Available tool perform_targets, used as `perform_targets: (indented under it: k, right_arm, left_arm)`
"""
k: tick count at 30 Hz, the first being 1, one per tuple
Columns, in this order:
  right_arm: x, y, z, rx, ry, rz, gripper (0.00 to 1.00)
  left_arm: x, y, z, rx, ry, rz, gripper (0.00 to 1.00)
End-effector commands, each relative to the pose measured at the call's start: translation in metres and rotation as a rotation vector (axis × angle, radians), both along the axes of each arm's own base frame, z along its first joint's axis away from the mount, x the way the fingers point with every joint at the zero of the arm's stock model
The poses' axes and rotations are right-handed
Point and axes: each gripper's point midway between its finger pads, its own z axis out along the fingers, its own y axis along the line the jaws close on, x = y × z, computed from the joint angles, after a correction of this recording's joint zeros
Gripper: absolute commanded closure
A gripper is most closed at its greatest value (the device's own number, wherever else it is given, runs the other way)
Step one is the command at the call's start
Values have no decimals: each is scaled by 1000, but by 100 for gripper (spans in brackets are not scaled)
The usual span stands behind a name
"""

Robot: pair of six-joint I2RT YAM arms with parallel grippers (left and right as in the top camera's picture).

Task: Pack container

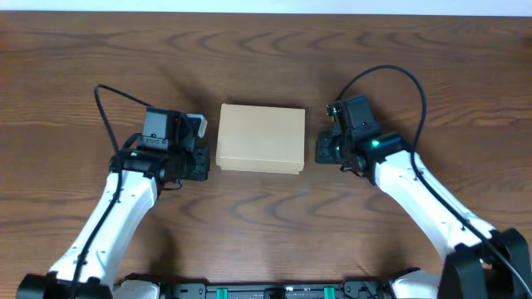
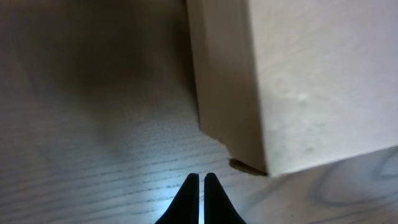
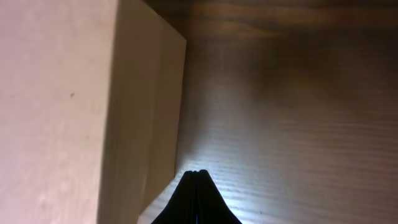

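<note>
Nearest us, at the front of the worktop (image 1: 266,249), we've got both white arms (image 1: 116,216) coming up off the base rail and angling inward, one on each side of the container (image 1: 260,138).

Left hand (image 1: 204,163): shut down to a hairline slit, nothing in it. In the left wrist view its fingertips (image 2: 190,198) sit low over bare wood. The container's near left corner (image 2: 311,81) is just up and to the right of them. We see a small gap there, so no contact. A small cardboard tab (image 2: 239,165) pokes out at the bottom of that corner.

Right hand (image 1: 319,151): fully closed, fingers pressed together, holding nothing. In the right wrist view the fingertips (image 3: 189,196) are just beside the container's right side wall (image 3: 130,124), down near its bottom edge. We can't tell from these views whether they touch it.

Container: tan cardboard, flat on the worktop at centre between the two hands, long side across. The lid is down and the top is flat and plain. The hands flank its short ends, toward the front edge.

Other bits: a green light (image 1: 376,144) is lit on the right wrist, and a black cable (image 1: 391,79) loops above each hand.

Beyond the container there is only dark wood grain to the far edge.
</note>
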Motion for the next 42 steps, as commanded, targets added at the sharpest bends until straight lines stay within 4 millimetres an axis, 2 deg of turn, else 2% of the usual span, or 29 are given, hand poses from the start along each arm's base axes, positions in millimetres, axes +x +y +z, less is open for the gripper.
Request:
perform_targets:
  k: [1, 6, 22, 37, 42]
  right_arm:
    - [3, 4, -11, 30, 24, -14, 99]
    - [18, 12, -12, 61, -20, -6, 99]
    - [48, 27, 4, 130, -155, 9, 99]
    - [54, 28, 8, 114, -199, 47, 99]
    - [49, 21, 10, 103, -177, 38, 99]
  left_arm:
    - [2, -6, -4, -41, 25, 11, 94]
    - [1, -8, -11, -48, 49, 7, 94]
    - [-3, -21, -6, -122, 65, -27, 94]
    - [-7, -22, -7, -128, 81, -32, 94]
    - [-11, -15, -5, -104, 82, -21, 94]
